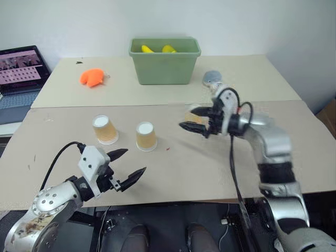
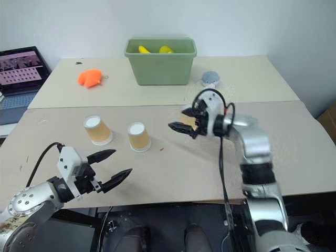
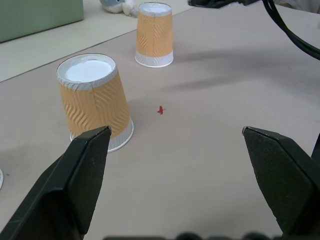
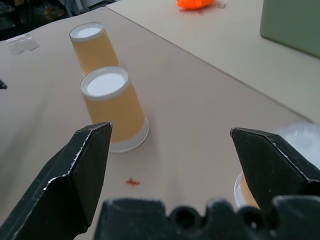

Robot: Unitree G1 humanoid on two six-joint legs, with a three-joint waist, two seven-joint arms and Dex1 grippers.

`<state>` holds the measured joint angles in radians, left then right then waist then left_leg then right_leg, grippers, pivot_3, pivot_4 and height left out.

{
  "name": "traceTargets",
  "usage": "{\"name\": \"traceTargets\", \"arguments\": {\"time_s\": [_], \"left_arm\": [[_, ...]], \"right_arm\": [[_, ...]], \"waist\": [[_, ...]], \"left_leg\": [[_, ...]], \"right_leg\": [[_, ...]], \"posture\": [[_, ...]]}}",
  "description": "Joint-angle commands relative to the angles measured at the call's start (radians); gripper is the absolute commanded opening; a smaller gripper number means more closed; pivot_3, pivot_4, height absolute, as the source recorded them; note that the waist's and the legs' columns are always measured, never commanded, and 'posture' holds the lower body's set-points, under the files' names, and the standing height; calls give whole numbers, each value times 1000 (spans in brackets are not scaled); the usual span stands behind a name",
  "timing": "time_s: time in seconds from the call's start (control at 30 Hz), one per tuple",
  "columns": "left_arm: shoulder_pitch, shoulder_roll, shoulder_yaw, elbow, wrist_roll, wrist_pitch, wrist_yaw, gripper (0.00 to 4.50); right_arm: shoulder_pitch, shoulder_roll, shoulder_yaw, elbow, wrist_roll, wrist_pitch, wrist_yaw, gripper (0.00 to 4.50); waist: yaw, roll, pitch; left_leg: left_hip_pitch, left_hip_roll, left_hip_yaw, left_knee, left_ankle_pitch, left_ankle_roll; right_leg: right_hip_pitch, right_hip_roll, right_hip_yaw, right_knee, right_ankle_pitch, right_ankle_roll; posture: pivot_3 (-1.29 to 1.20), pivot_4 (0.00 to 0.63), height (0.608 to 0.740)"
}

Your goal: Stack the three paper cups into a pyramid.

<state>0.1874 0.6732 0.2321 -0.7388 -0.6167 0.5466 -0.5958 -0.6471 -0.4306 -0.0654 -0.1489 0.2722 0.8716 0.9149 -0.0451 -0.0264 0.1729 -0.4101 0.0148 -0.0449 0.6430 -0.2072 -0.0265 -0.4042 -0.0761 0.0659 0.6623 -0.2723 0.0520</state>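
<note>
A: Nearest first?

B: Left gripper (image 1: 134, 161), hovering at the near edge of the table (image 1: 184, 173), low on the left side. Black fingers spread wide, nothing between them, pointing toward the middle of the table.

A: Next out?

B: Small red mark (image 1: 167, 149) on the bare table top, just right of the middle cup (image 1: 146, 136). Then the left cup (image 1: 105, 129) close beside it, slightly farther back. Both upside down, white base up, wide rim on the table, apart from each other and from both grippers.

A: And on the right?

B: Right gripper (image 1: 187, 117), raised over the table right of centre and pointing left. Jaws spread wide, gripping nothing. Third cup (image 3: 155, 35) right by those fingers, partly hidden behind them from the head camera; from the left wrist, seen standing upside down on the table. Cannot tell whether a finger touches it.

A: So no pyramid?

B: Not yet stacked: all three down on the table, none on another.

A: Farther back?

B: Grey soft thing (image 1: 211, 77) beyond the right gripper, then the green bin (image 1: 164, 68) at centre with yellow things (image 1: 147, 49) inside, an orange plush toy (image 1: 92, 77) to its left, and an open laptop (image 1: 18, 73) off the far left edge
</note>
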Motion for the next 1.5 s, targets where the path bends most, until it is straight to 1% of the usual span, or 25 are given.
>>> {"name": "traceTargets", "arguments": {"time_s": [0.03,0.13,0.23,0.4,0.6,0.87,1.2,1.5], "left_arm": [[-25,13,13,-12,-1,-17,-17,4500],[-49,17,5,7,-2,-13,-28,4500],[-69,19,-7,19,1,-12,-35,4500],[-85,21,-1,24,-2,-7,-36,4500],[-76,24,4,20,3,-6,-31,4500],[-71,20,5,13,2,-4,-15,4500],[-58,19,13,4,-1,-4,-2,4500],[-48,18,9,-2,-2,-5,2,4500]], "right_arm": [[50,-42,-49,-164,38,94,-98,4443],[71,-76,25,-101,-73,15,-201,4443],[44,-47,68,52,-165,-147,-312,4443],[-13,5,66,259,-196,-323,-393,4443],[-103,57,57,388,-174,-424,-414,4443],[-193,124,71,484,-155,-477,-400,4443],[-239,155,69,605,-160,-529,-395,4443],[-243,156,64,613,-151,-532,-391,4443]], "waist": [[-2,0,0],[-1,0,0],[-2,-1,0],[-2,-1,0],[-2,-1,0],[-1,-1,0],[-1,0,0],[-2,0,0]], "left_leg": [[1,0,0,0,0,0],[4,0,1,0,0,0],[3,0,1,0,0,0],[0,0,2,0,0,0],[1,0,2,0,0,0],[1,0,2,0,0,0],[1,0,2,0,0,0],[1,0,2,0,0,0]], "right_leg": [[1,0,0,0,0,0],[3,1,0,0,0,0],[3,1,1,-1,0,0],[0,0,1,-2,0,0],[1,1,1,-1,0,0],[1,0,1,-1,0,0],[1,0,1,0,0,0],[0,1,1,0,0,0]], "posture": [[0,150,732],[0,150,732],[0,150,732],[0,150,732],[0,150,732],[0,150,732],[0,150,732],[0,150,732]]}}
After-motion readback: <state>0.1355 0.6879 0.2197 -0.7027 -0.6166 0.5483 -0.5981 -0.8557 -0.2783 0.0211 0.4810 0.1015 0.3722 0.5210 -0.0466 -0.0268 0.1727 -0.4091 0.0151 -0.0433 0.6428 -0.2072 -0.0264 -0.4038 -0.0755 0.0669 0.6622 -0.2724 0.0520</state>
